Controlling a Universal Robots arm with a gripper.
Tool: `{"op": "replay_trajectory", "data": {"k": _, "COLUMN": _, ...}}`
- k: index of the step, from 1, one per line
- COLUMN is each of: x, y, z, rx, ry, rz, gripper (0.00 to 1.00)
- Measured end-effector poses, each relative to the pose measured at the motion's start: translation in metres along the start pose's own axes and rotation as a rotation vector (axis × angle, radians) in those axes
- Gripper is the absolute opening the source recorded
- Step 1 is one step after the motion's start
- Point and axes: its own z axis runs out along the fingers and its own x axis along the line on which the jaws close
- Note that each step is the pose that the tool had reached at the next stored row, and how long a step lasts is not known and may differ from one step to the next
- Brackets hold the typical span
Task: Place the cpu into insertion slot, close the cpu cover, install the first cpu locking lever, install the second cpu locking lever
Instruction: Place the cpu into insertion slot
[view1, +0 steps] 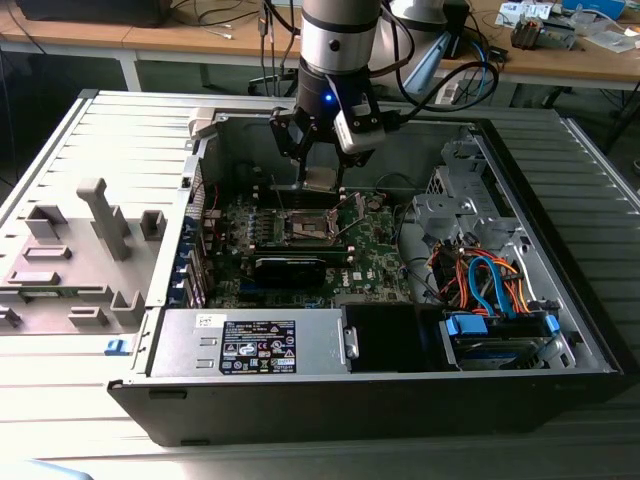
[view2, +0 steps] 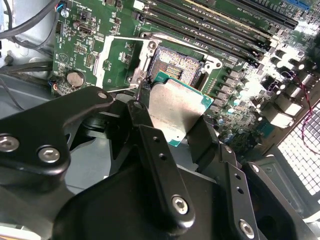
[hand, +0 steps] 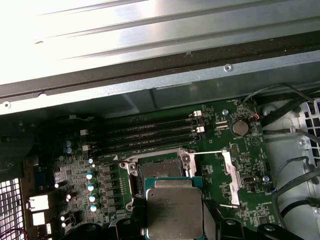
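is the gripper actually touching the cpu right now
Touching. In the second wrist view the gripper has its fingers pressed against two opposite edges of the cpu, with no gap on either side.

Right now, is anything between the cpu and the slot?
Nothing visible. The gripper holds the cpu close to the slot. The slot's dark centre lies bare in both wrist views, and nothing lies across it.
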Motion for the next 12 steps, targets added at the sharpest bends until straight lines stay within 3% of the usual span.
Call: {"op": "replay_trajectory", "data": {"k": 12, "x": 0.0000, "y": 0.0000, "z": 0.0001, "rx": -0.0002, "ry": -0.0006, "rz": 0.012, "gripper": 0.55}}
